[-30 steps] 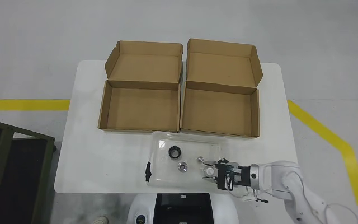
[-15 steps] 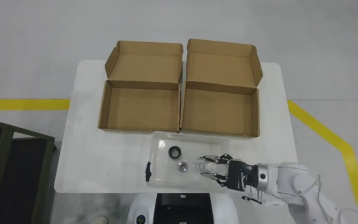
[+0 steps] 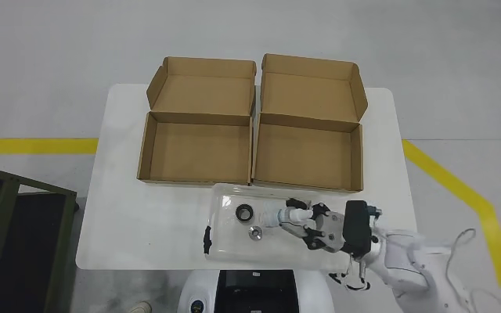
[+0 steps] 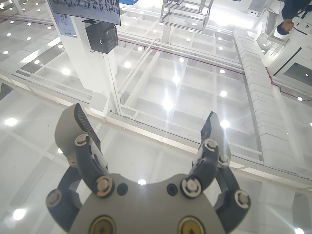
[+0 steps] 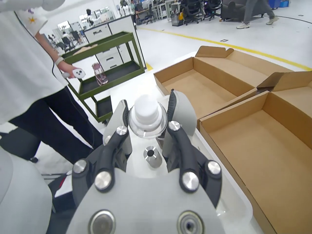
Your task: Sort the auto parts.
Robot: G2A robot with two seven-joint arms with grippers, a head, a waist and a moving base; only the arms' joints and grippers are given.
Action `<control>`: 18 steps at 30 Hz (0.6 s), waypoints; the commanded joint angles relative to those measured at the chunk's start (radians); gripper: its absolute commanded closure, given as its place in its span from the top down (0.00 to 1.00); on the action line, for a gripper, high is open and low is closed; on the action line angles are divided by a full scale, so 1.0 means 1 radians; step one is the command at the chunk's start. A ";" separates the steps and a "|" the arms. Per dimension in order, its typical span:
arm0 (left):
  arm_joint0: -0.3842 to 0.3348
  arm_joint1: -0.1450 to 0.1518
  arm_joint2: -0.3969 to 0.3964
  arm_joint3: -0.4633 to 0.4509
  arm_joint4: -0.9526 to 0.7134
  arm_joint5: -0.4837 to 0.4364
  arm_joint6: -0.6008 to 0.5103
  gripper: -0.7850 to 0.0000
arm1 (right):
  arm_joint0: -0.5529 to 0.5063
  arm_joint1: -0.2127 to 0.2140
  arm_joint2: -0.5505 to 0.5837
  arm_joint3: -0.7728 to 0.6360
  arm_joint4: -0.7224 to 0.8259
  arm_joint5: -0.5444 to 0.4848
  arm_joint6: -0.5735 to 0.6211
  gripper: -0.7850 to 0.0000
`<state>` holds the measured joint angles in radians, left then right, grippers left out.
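My right gripper (image 3: 287, 217) is over the right part of the clear plastic tray (image 3: 223, 246), shut on a white cylinder with a clear flange (image 5: 146, 116); that same part (image 3: 274, 213) shows from above as lifted off the tray floor. Inside the tray lie a black ring (image 3: 245, 211) and a small silver sleeve (image 3: 255, 232), the sleeve (image 5: 152, 156) sitting just below my right gripper (image 5: 148, 101). My left gripper (image 4: 146, 127) is open, holds nothing, and points up at the ceiling.
Two open cardboard boxes stand behind the tray, the left box (image 3: 196, 152) and the right box (image 3: 308, 156), both with bare floors. A green cart (image 3: 31, 235) stands off the table's left side.
My right gripper closed on the white flanged part in the tray, then rose and tilted with it, shifting a little to the left.
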<state>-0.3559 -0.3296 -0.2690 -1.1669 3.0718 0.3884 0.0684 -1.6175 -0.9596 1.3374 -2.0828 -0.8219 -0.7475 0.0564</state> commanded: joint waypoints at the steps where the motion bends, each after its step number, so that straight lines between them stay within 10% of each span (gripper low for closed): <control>1: 0.000 0.000 0.000 0.000 0.000 0.000 0.000 1.00 | 0.013 -0.005 -0.011 0.004 0.034 0.036 -0.020 0.00; 18: 0.000 0.000 0.000 0.000 0.000 0.000 0.000 1.00 | 0.064 -0.040 -0.045 0.013 0.334 0.163 -0.159 0.00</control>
<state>-0.3559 -0.3296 -0.2690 -1.1669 3.0718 0.3884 0.0684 -1.5540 -0.9983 1.2932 -2.0706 -0.5030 -0.5855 -0.0951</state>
